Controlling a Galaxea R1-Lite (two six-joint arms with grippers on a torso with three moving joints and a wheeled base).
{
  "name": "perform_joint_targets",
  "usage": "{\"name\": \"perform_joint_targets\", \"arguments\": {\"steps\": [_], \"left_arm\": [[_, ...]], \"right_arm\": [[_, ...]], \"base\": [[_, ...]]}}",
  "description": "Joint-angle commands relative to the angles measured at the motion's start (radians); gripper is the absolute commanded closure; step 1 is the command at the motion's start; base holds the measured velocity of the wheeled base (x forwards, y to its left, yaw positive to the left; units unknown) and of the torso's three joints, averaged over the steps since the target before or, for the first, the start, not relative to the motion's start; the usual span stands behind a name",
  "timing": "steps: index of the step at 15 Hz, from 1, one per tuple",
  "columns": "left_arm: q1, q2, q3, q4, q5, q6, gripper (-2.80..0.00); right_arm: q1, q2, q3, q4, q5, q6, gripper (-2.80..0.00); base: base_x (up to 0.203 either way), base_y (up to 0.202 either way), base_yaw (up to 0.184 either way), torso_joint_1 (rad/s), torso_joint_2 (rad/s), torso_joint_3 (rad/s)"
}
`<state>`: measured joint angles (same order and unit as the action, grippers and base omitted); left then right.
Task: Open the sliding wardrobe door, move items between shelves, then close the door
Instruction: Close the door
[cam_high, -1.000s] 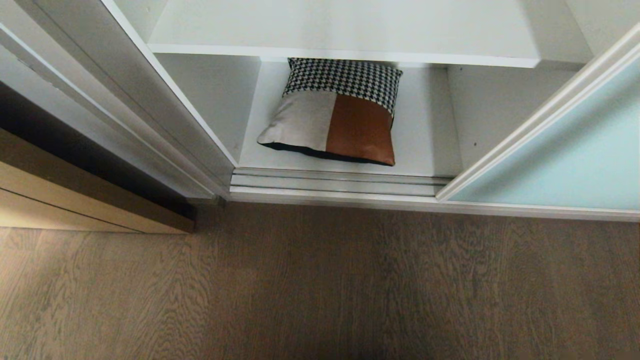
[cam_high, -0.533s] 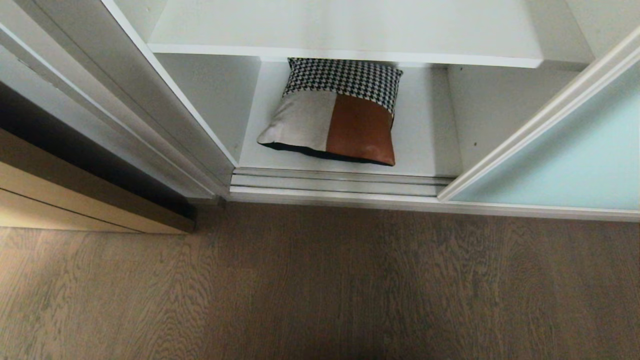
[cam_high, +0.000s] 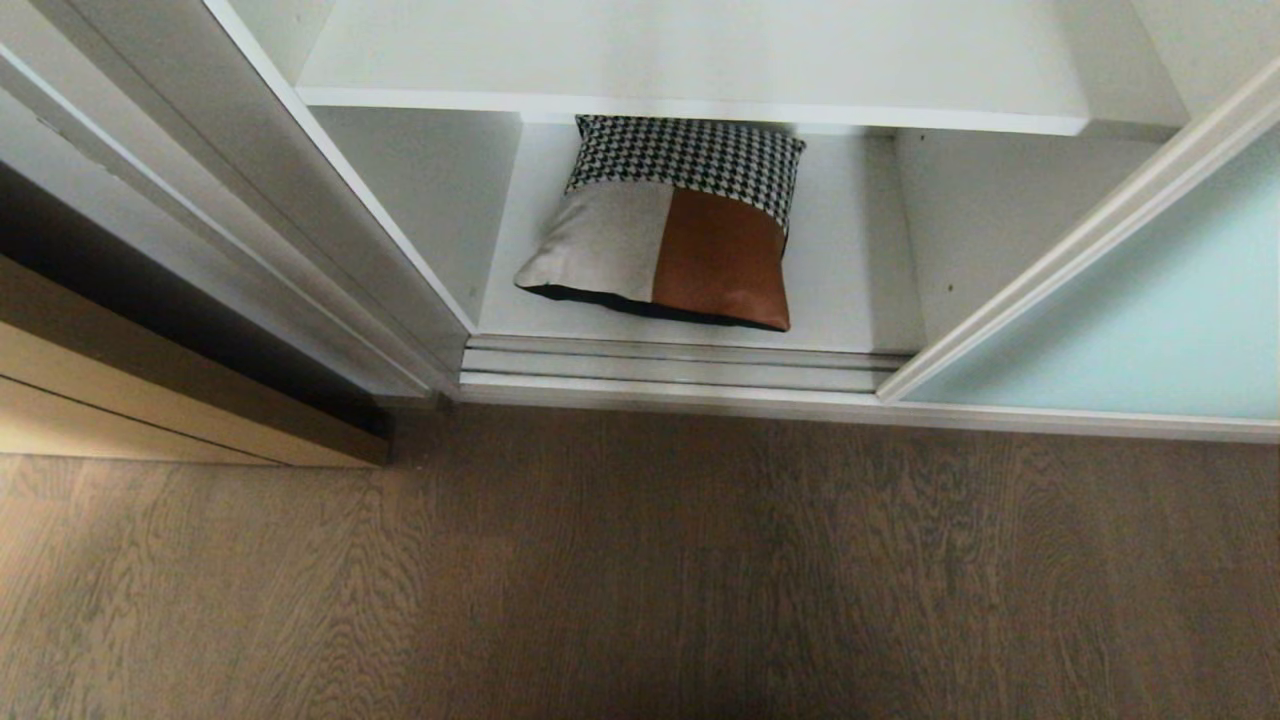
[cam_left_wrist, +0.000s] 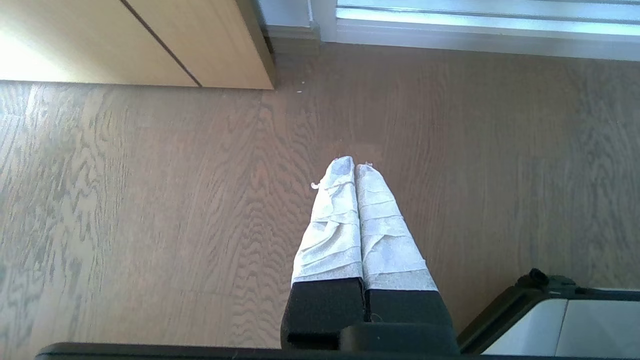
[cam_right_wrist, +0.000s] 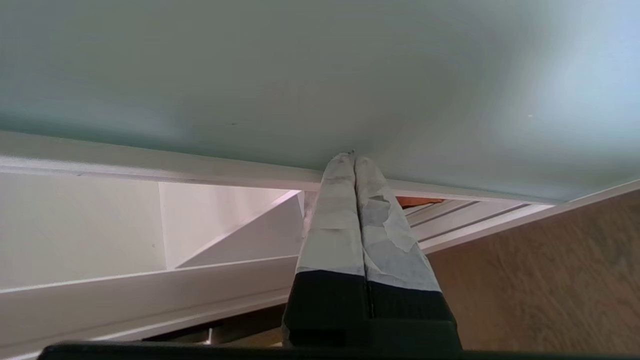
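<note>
The sliding wardrobe door (cam_high: 1150, 320), frosted pale blue-green glass in a silver frame, stands slid to the right, leaving the wardrobe open. A patchwork cushion (cam_high: 665, 240) lies flat on the lowest white shelf (cam_high: 850, 280), under an upper shelf (cam_high: 680, 50) that holds nothing. Neither arm shows in the head view. In the right wrist view, my right gripper (cam_right_wrist: 354, 156) is shut and holds nothing. Its tips are at the door glass (cam_right_wrist: 300, 75) beside the frame; contact is unclear. An orange sliver of cushion (cam_right_wrist: 417, 201) shows past it. My left gripper (cam_left_wrist: 355, 164) hangs shut over the floor, holding nothing.
A silver floor track (cam_high: 680, 365) runs along the wardrobe's front. A tan wooden door (cam_high: 150, 400) stands at the left. Grey-brown wood-grain floor (cam_high: 640, 580) fills the foreground. A corner of my base (cam_left_wrist: 560, 320) shows beside the left gripper.
The sliding door's edge has crept slightly to the right, baring a little more of the upper shelf. The cushion has not moved.
</note>
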<state>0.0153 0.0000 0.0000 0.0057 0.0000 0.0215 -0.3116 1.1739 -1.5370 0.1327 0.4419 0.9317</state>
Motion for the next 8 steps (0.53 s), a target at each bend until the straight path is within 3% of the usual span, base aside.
{"name": "perform_joint_targets", "arguments": {"steps": [1, 8], "left_arm": [[0.000, 0.002, 0.002, 0.000, 0.000, 0.000, 0.00], [0.000, 0.002, 0.002, 0.000, 0.000, 0.000, 0.00]], "right_arm": [[-0.013, -0.045, 0.008, 0.006, 0.028, 0.006, 0.00], [-0.028, 0.009, 0.000, -0.004, 0.030, 0.006, 0.00]], "base": [[0.000, 0.000, 0.000, 0.000, 0.00, 0.000], [0.000, 0.000, 0.000, 0.000, 0.00, 0.000]]}}
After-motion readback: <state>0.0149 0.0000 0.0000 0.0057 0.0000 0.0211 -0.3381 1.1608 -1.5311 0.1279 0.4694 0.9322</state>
